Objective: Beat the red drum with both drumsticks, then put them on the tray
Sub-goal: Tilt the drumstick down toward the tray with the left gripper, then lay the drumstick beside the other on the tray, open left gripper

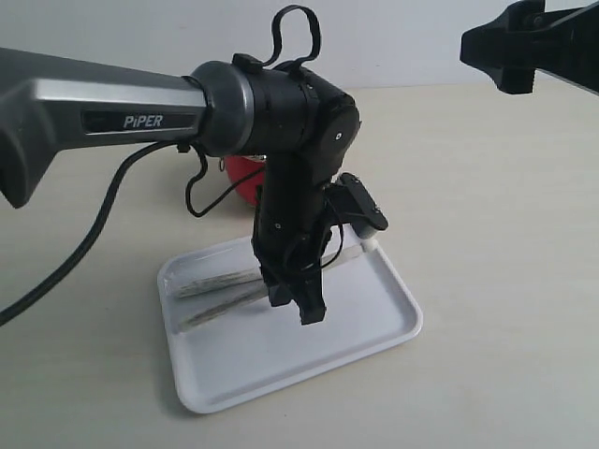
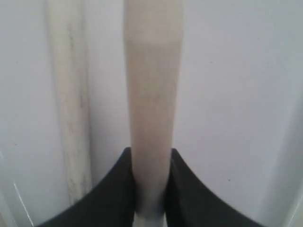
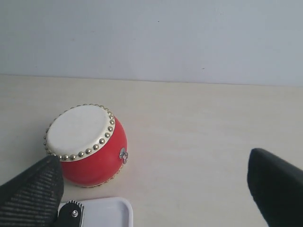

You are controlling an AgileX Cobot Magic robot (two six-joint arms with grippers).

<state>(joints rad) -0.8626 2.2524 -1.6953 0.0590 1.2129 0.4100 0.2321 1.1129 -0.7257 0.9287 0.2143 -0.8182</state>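
Note:
The white tray (image 1: 365, 323) lies at the front of the table with both drumsticks on it. My left gripper (image 1: 298, 304) reaches straight down into the tray. It is shut on one drumstick (image 2: 151, 94), the nearer stick (image 1: 220, 309) in the exterior view. The other drumstick (image 2: 71, 118) lies free beside it (image 1: 215, 281) on the tray floor (image 2: 227, 94). The red drum (image 3: 87, 146) stands upright just behind the tray's corner (image 3: 113, 213); the left arm mostly hides the drum (image 1: 245, 178) in the exterior view. My right gripper (image 3: 154, 158) hangs high at the back right (image 1: 510, 51), open and empty.
The left arm's grey link and black cable (image 1: 103, 215) cross the left half of the exterior view. Pale bare tabletop (image 1: 496, 234) spreads to the right of the tray and drum, with a light wall (image 3: 151, 38) behind.

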